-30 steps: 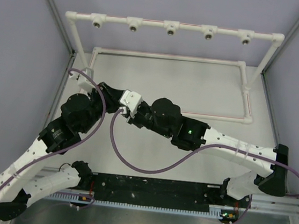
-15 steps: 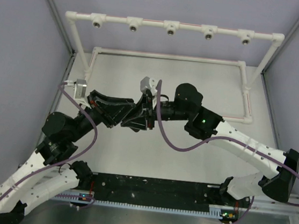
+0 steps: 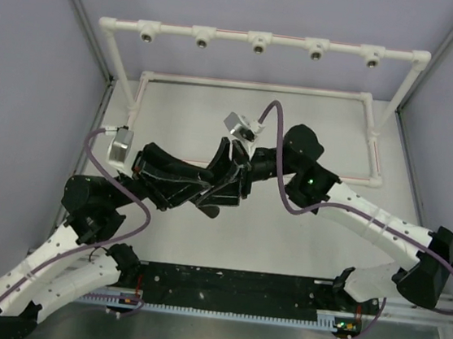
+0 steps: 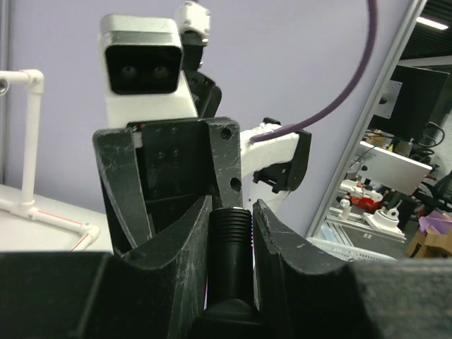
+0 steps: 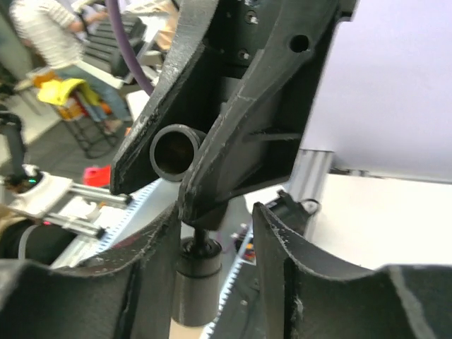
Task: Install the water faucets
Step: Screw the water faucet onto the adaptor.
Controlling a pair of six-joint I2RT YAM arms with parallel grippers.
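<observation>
From above, we see the left claw [image 3: 206,178] and the right claw [image 3: 226,187] meeting tip to tip over the middle of the bench [image 3: 313,130], well short of the white pipe frame [image 3: 262,38].

On the left wrist, the left claw is clamped on a black faucet [image 4: 232,229]. Its threaded end pokes out towards the right claw, whose fingers stand apart.

On the right wrist, we look into the faucet's hollow end, held between the left claw's fingers. The right claw's fingers gape below it.

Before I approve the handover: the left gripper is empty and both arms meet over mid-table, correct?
Not empty. The left wrist view shows the left gripper shut on a black threaded faucet piece. The rest is right.
</observation>
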